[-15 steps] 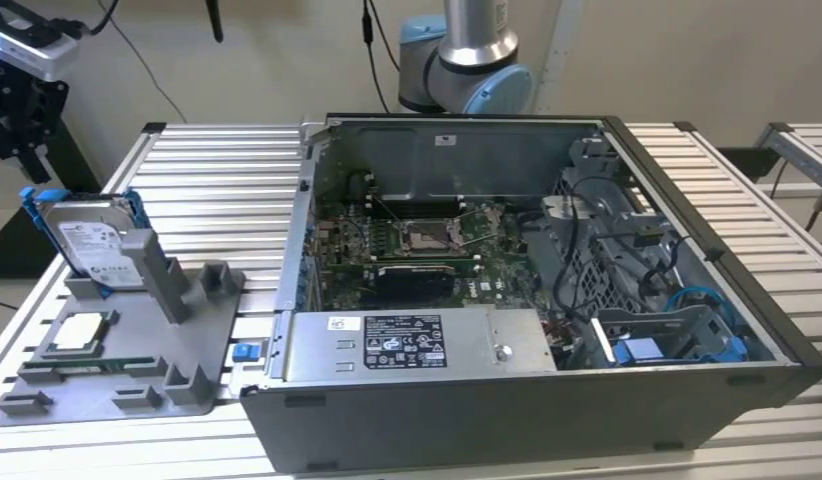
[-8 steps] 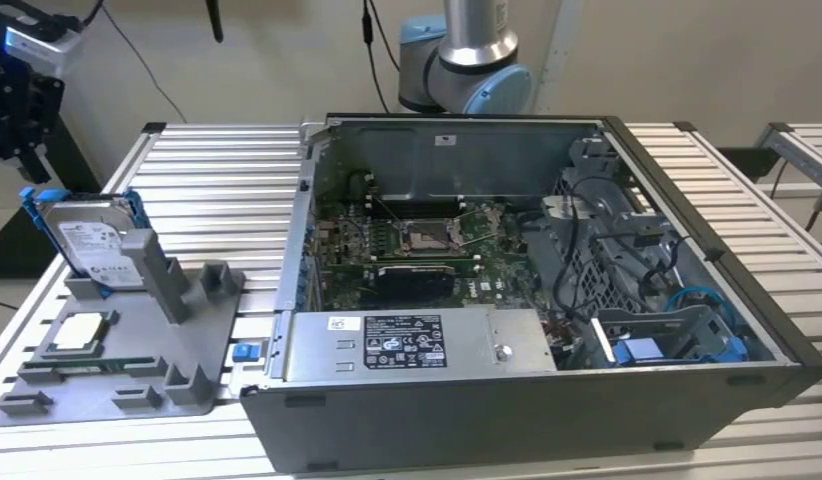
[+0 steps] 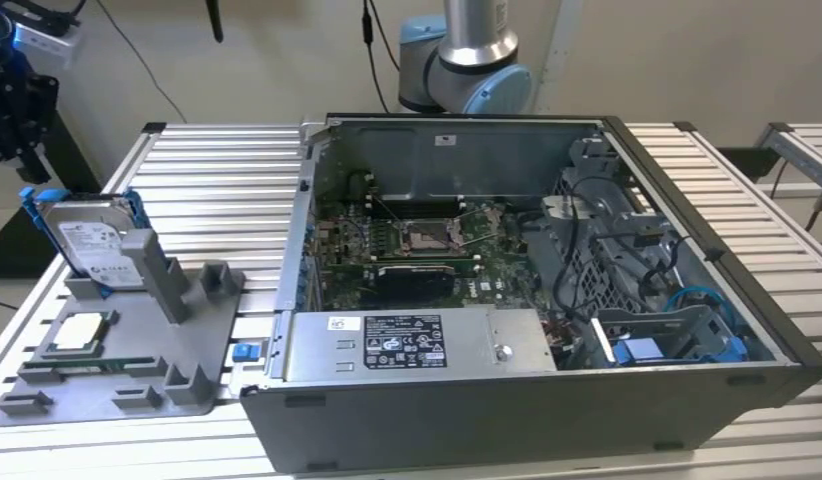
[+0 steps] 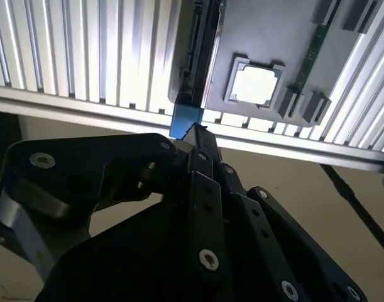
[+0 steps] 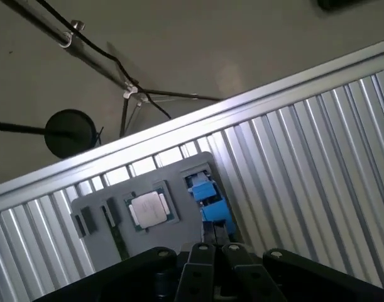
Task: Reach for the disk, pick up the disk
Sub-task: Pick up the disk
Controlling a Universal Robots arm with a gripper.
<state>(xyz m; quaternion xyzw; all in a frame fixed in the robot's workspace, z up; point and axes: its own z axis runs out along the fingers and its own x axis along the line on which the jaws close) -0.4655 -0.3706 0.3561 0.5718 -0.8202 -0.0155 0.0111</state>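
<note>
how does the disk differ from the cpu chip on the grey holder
The disk stands on edge in the grey holder; the CPU chip lies flat on it. The disk is larger and oblong with a blue frame; the CPU chip is small, square and frameless. Both have silver-grey metal faces and sit on the same holder.

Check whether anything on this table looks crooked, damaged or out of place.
Nothing stands out. The disk stands on edge in its slot on the grey holder. The CPU chip lies flat in its recess there, and the open computer case sits flat on the table.
</note>
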